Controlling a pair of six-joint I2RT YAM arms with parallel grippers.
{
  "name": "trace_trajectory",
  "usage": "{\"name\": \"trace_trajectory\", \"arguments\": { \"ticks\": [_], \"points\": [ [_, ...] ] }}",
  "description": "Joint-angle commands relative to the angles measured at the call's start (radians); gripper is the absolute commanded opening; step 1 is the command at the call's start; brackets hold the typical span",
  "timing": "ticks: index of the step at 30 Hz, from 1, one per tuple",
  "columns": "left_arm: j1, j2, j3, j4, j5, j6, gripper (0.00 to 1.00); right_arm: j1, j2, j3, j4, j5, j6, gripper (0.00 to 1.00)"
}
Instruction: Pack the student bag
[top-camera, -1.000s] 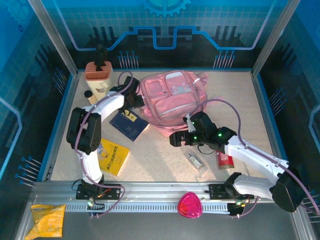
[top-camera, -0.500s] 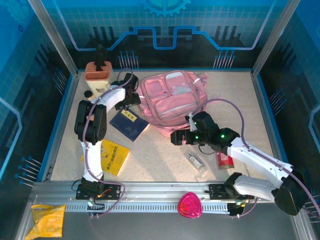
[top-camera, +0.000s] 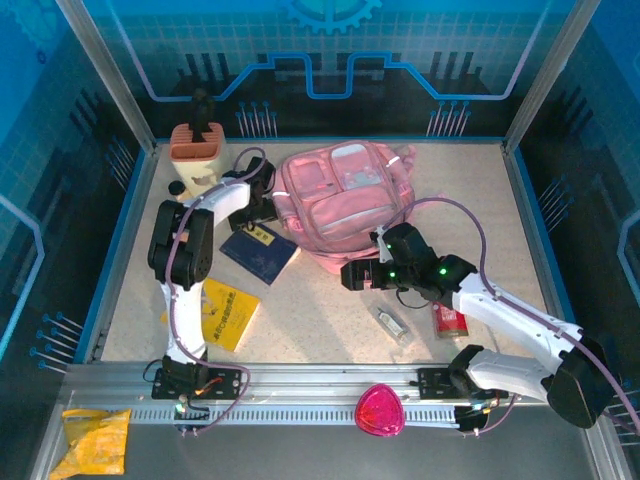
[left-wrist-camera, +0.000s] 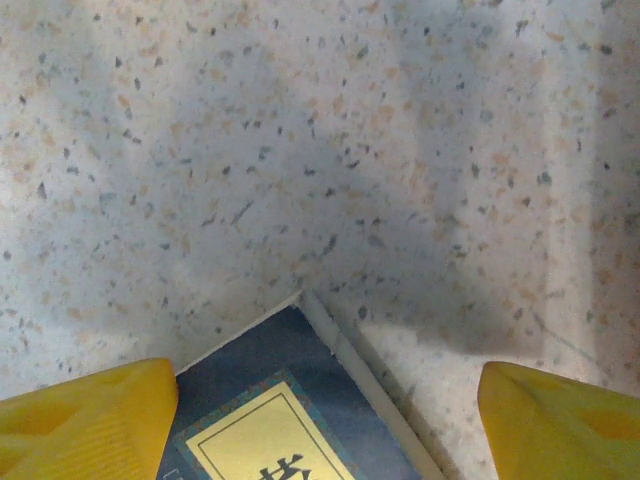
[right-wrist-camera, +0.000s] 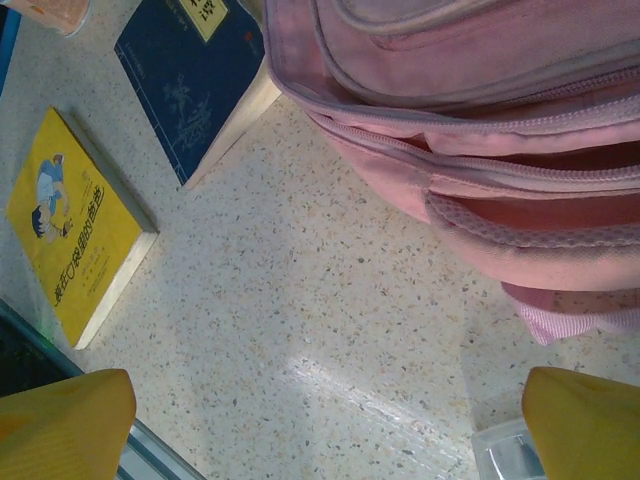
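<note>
- At the far middle of the counter (top-camera: 330, 310) lies the large soft pink backpack (top-camera: 345, 200).
- Left gripper (left-wrist-camera: 325, 415), fingers spread, hangs over a corner of the dark blue book (top-camera: 258, 250), seemingly not touching.
- Right gripper (right-wrist-camera: 325, 420) gapes wide beside the backpack.

Pink student bag (top-camera: 345, 200) at centre-back of table (top-camera: 320, 325). L gripper (top-camera: 265, 207) at bag's left side, above navy book (top-camera: 258, 252). R gripper (top-camera: 350, 277) just off bag's near edge. Yellow book (top-camera: 228, 312) near-left.
</note>
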Motion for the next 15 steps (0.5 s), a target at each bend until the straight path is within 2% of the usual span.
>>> {"name": "trace_trajectory", "arguments": {
  "ticks": [1,15],
  "points": [
    [-0.012,-0.047,-0.049,-0.017,0.062,-0.006,0.78,0.015,0.001,0.000,0.019,0.008,0.017,1.00],
    [-0.104,-0.131,-0.193,-0.013,0.085,0.024,0.74,0.012,-0.034,-0.041,0.026,0.017,0.040,1.00]
  ]
}}
